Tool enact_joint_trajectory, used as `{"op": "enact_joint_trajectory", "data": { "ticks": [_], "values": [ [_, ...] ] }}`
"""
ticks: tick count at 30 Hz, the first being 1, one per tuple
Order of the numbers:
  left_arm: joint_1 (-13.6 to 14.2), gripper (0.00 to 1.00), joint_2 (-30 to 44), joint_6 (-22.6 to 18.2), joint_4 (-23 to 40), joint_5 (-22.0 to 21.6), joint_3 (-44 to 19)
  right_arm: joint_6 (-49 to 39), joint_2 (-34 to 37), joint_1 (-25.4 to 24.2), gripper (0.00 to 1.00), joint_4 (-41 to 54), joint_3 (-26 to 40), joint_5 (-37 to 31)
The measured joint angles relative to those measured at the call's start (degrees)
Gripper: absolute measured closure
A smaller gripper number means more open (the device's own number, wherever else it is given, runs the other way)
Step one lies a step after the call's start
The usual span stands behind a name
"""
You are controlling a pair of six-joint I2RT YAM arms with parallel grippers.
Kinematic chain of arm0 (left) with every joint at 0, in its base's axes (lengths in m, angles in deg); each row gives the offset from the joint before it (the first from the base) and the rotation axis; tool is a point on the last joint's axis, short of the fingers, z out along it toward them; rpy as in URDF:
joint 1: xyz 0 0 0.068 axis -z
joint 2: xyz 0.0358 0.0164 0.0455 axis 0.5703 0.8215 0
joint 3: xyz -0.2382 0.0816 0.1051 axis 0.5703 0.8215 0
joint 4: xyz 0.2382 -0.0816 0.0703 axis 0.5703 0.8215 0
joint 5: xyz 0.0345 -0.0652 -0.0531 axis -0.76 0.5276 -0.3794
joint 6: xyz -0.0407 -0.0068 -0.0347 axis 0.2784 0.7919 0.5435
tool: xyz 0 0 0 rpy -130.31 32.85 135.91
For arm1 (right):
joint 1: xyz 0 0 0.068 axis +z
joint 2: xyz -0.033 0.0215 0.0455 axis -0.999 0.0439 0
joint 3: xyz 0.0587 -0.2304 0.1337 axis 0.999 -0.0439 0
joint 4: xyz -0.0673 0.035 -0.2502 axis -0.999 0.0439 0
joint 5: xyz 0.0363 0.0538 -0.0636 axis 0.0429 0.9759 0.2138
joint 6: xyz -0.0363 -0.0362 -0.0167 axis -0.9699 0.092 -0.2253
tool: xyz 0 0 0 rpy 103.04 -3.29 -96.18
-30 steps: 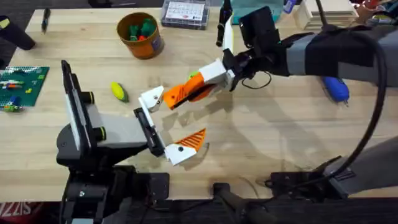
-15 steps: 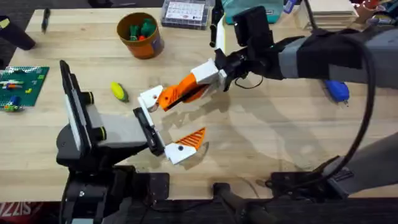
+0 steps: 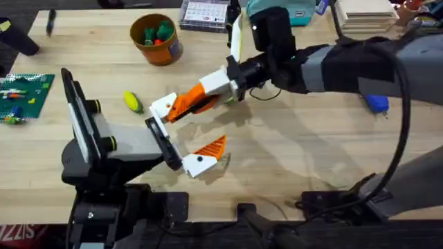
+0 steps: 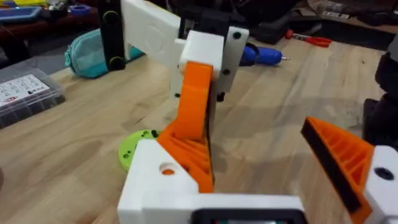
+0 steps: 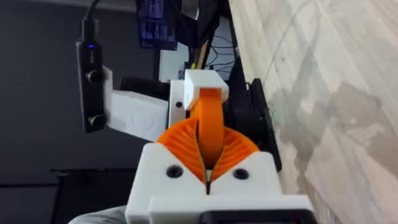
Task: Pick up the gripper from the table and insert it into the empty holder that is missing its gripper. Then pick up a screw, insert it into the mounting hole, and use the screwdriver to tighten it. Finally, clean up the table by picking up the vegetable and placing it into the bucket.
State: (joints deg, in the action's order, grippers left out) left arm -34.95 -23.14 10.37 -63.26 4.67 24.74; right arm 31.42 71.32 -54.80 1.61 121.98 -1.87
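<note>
The right hand (image 3: 181, 106) is clamped on the gripper (image 3: 178, 105), pressing it at the holder (image 3: 163, 106); the left hand (image 3: 181, 135) is open. Screw, screwdriver (image 3: 376, 103) and vegetable (image 3: 131, 101), at nine o'clock from the holder, remain.

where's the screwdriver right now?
In the overhead view the blue screwdriver lies on the table's right side, beyond the right arm's grey forearm and partly hidden by it, far from the orange bucket at upper left.
</note>
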Motion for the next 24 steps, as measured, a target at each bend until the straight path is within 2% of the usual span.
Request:
{"op": "enact_joint_trajectory", "data": {
  "ticks": [6, 9, 15, 24],
  "values": [
    [0.0, 0.004, 0.0, 0.5, 0.0, 0.1, 0.0, 1.0, 0.3, 0.8, 0.995, -1.7, 0.0, -2.1],
    [0.0, 0.005, 0.8, 1.6, 0.0, -0.5, 0.0, 2.7, 3.3, 0.9, 0.995, -7.4, 0.4, -1.7],
    [-0.1, 0.005, 1.1, 1.8, -0.2, -1.9, 0.0, 7.2, 4.9, 1.2, 0.995, -14.1, 0.4, -1.4],
    [-0.1, 0.005, 1.1, 1.8, -0.2, -2.4, 0.0, 9.8, 5.0, 1.4, 0.995, -14.8, 0.4, -1.9]
  ]
}}
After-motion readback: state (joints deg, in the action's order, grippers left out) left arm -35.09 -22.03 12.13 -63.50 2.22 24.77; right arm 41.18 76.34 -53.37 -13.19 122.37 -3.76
